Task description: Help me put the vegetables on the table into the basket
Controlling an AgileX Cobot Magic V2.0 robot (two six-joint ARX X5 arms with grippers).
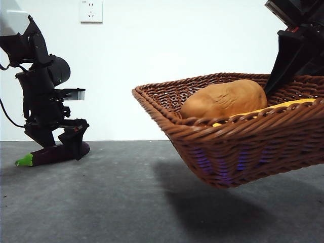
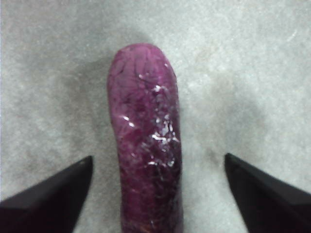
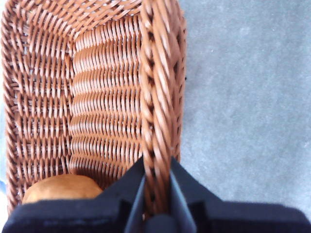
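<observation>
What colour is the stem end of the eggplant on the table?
Bright green. The eggplant has a dark purple body; the stem end shows best in the front view.

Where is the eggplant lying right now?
In the front view the eggplant lies on the table at far left, between the open jaws of the left hand, well apart from the basket.

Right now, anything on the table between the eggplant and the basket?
Nothing: front view shows bare table between the eggplant and the basket.
</observation>
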